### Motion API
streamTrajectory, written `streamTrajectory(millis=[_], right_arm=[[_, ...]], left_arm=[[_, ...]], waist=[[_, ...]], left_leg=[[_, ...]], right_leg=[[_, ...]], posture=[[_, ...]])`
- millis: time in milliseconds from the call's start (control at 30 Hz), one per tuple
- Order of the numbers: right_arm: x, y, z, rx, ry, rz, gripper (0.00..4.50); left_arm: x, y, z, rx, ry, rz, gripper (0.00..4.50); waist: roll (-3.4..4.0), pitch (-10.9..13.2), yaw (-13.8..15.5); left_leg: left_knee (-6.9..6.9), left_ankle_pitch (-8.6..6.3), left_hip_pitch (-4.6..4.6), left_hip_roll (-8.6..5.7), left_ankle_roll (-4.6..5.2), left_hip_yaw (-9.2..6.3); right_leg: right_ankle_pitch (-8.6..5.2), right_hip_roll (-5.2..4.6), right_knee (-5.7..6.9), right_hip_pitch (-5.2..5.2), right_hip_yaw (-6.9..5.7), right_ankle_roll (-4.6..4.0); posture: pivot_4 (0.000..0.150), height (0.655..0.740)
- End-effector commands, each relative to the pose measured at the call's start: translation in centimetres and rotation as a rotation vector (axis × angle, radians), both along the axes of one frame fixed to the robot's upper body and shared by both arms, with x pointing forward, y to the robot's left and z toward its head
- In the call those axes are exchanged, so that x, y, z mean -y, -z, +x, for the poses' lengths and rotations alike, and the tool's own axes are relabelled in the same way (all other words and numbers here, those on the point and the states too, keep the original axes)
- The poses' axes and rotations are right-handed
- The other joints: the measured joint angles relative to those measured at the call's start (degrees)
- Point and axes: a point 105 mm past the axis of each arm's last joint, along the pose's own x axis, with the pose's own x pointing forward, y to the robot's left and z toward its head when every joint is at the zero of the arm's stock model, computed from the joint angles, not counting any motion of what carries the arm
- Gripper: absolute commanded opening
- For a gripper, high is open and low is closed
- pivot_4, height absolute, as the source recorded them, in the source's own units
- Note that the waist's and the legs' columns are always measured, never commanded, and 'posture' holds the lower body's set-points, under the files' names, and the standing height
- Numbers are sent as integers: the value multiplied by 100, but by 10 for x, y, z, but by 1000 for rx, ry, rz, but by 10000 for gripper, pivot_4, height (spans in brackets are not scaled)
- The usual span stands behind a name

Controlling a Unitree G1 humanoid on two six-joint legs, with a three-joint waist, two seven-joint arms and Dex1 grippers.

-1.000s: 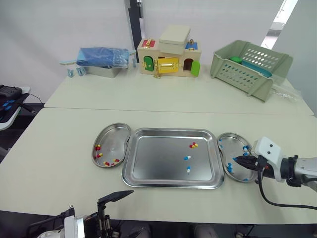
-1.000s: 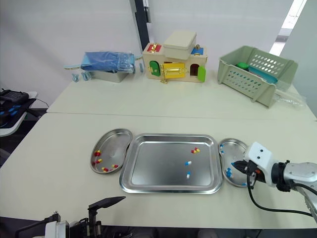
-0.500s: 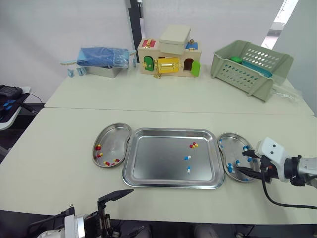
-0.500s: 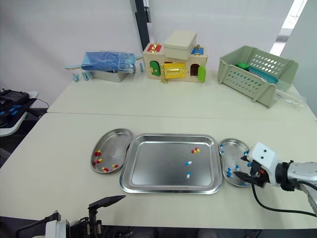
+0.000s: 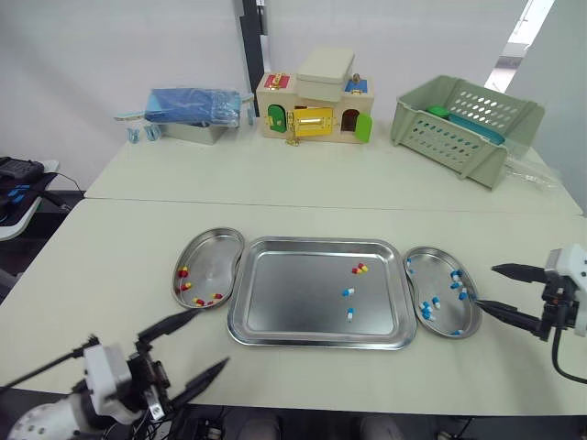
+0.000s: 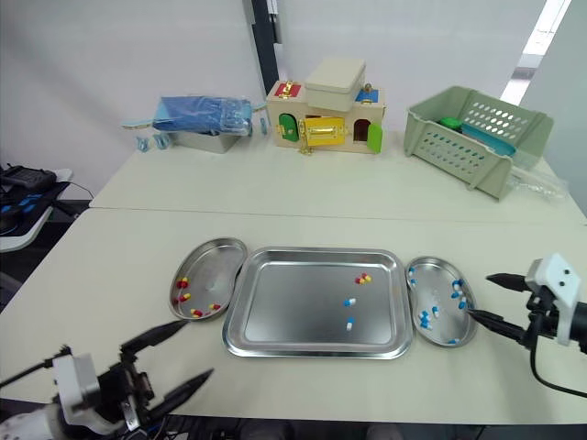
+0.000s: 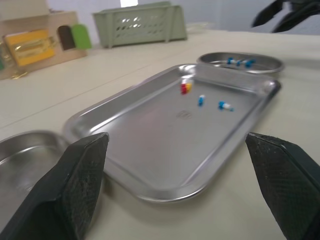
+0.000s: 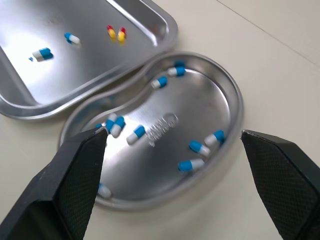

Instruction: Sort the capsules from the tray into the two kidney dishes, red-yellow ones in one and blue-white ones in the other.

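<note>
Right tool (image 5: 503, 291), arm cut off, and left tool (image 5: 209, 340) both released; tray (image 5: 284, 298) holds tiny red-yellow capsules (image 5: 359, 269) and blue-white capsules (image 5: 347, 291).

Steel tray (image 5: 275, 312) lies flat mid-counter (image 5: 275, 192), long side across, rounded corners, mirror finish. Three items are in it, all in the right half: a red-yellow pair (image 5: 359, 269) side by side toward the far right corner, a blue-white capsule (image 5: 347, 291) just nearer, and a second blue-white capsule (image 5: 349, 314) nearer again. The left kidney dish (image 5: 215, 257) sits tight against the tray's left edge, with several red-yellow capsules (image 5: 184, 286) along its left and near side. The right kidney dish (image 5: 431, 259) sits tight against the right edge, with blue-white capsules (image 5: 456, 275) scattered across it.
</note>
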Motion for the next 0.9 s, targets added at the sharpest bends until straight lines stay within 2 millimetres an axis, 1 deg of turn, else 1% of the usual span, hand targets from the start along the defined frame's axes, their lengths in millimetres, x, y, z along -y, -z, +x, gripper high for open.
streamTrajectory(millis=[33,133,200,300,367,567,733,767,800,867,900], right_arm=[[16,-1,-3,15,10,-32,44745],[20,6,0,19,24,-30,44745],[21,8,2,28,29,-28,44745],[23,11,4,31,31,-33,44745],[25,12,5,33,35,-41,44745],[27,11,6,42,39,-48,44745],[27,11,4,44,41,-51,44745],[27,11,4,45,41,-50,44745],[27,10,4,47,38,-48,44745],[20,3,5,57,9,-34,44745],[17,0,6,61,-3,-29,44745]], left_arm=[[-49,-24,12,22,-196,61,45000],[-92,-25,14,-35,-326,150,45000],[-110,-28,17,-46,-381,171,45000],[-126,-28,19,-73,-415,211,45000],[-129,-30,21,-70,-416,220,45000],[-127,-25,24,-84,-404,220,45000],[-117,-21,23,-97,-356,227,45000],[-112,-20,22,-99,-330,232,45000],[-103,-17,19,-102,-285,236,45000],[-73,-9,10,-105,-167,212,45000],[-64,-7,8,-106,-134,203,45000]], waist=[[2,0,-8],[6,1,-42],[8,2,-84],[9,3,-102],[10,3,-106],[11,4,-105],[11,4,-112],[11,4,-112],[11,4,-112],[11,4,-120],[12,4,-121]], left_leg=[[0,0,1,0,0,2],[-2,0,3,-1,0,12],[-7,0,2,-1,0,13],[-6,0,2,0,0,12],[-7,0,2,0,0,11],[-7,0,1,1,-1,12],[-7,0,1,2,-1,12],[-7,0,1,2,-1,12],[-7,0,1,2,-1,12],[-7,0,1,2,-1,15],[-7,-1,1,1,-1,23]], right_leg=[[-1,0,1,0,2,-1],[-1,-1,-1,-2,10,0],[-2,-1,-1,-6,10,-1],[-2,-1,2,-6,9,-1],[-2,-1,2,-6,9,-1],[-2,-1,2,-8,10,-1],[-2,-1,3,-8,10,-1],[-2,-1,3,-8,10,-1],[-2,-2,3,-8,10,-1],[-2,-2,2,-8,13,-1],[-2,-5,1,-8,19,-1]], posture=[[1500,7400],[1500,7400],[1500,7400],[1500,7400],[1500,7400],[1500,7400],[1500,7400],[1500,7400],[1500,7400],[1500,7400],[1500,7400]])
